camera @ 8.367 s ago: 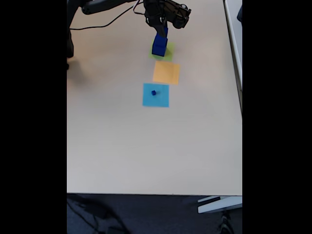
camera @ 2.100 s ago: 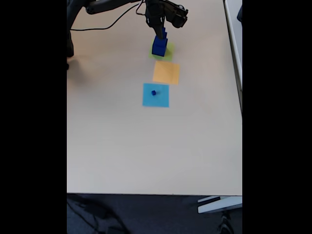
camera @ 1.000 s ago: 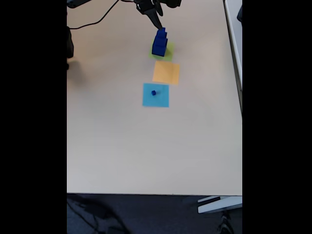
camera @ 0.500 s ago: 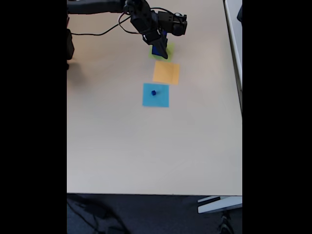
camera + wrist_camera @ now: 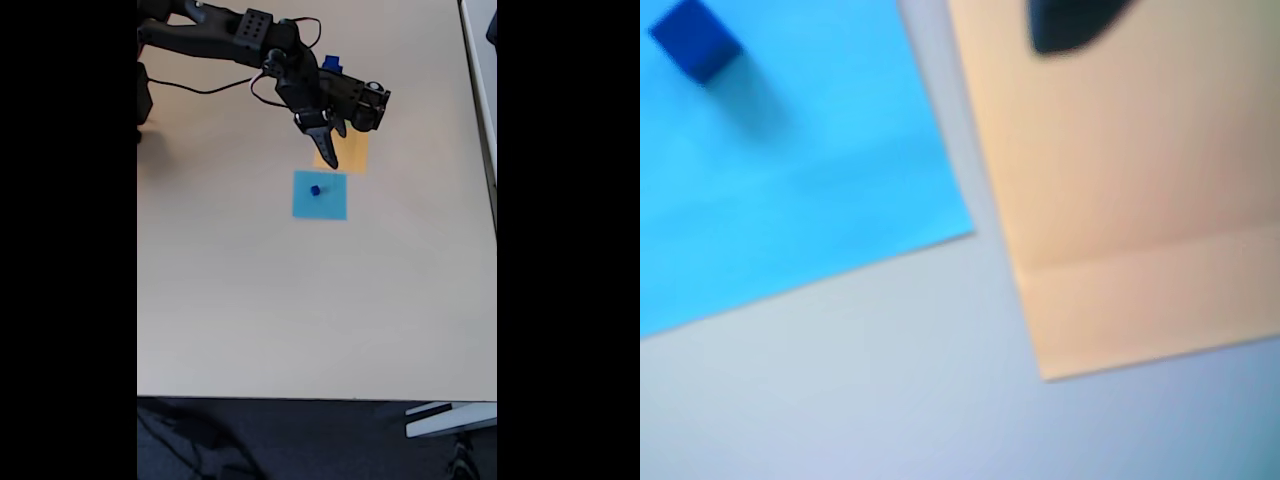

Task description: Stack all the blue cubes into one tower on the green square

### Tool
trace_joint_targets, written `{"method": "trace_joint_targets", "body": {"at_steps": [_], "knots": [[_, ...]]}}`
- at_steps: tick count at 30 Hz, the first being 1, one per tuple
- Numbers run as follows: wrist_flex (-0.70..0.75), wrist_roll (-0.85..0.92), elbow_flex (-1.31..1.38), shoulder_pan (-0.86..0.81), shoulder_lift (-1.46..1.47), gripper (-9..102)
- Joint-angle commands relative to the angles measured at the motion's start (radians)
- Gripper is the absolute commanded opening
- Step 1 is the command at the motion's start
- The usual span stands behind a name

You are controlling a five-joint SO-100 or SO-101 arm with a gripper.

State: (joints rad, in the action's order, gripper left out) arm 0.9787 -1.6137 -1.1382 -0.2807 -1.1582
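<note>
A: Cubes first – where are they?

B: Smallest blue cube (image 5: 315, 190) sits on the light-blue square (image 5: 320, 195), a bit toward that square's far-left part in the fixed view, alone, nothing touching it. Wrist view has the same cube (image 5: 695, 40) at top left, on the light-blue sheet (image 5: 790, 170).

A: Nearer than that?

B: Bare desk (image 5: 300, 320) all the way to the near edge.

A: And just past the light-blue square?

B: Orange square (image 5: 341, 150), next one along toward the far edge, w/ a thin strip of desk between the two. Wrist view shows that gap plus the orange sheet (image 5: 1120, 200) on the right, one fold line across it.

A: Gripper?

B: Gripper (image 5: 328, 152) hangs over the orange square's left part, dark fingertip pointing down toward the near edge. Holding nothing as far as I can see. Wide or narrow – can't tell; one dark tip (image 5: 1070, 25) pokes in at the top of the wrist view, blurry.

A: Tower?

B: Only a bit of dark blue tower (image 5: 333, 65) peeks out behind the arm (image 5: 240, 35), near the far edge. Rest is covered, green square too, so can't say how it stands.
</note>
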Motion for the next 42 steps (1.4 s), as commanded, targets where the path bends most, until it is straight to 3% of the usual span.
{"method": "trace_joint_targets", "body": {"at_steps": [1,6,14,25,30,42], "knots": [[0.064,-0.057,0.173,-0.018,0.049,28],[0.227,-0.124,0.35,-0.026,0.169,30],[0.319,-0.21,0.446,-0.037,0.242,33],[0.348,-0.19,0.571,-0.063,0.333,35],[0.407,-0.27,0.572,-0.069,0.36,35],[0.431,-0.293,0.584,-0.086,0.403,29]]}}
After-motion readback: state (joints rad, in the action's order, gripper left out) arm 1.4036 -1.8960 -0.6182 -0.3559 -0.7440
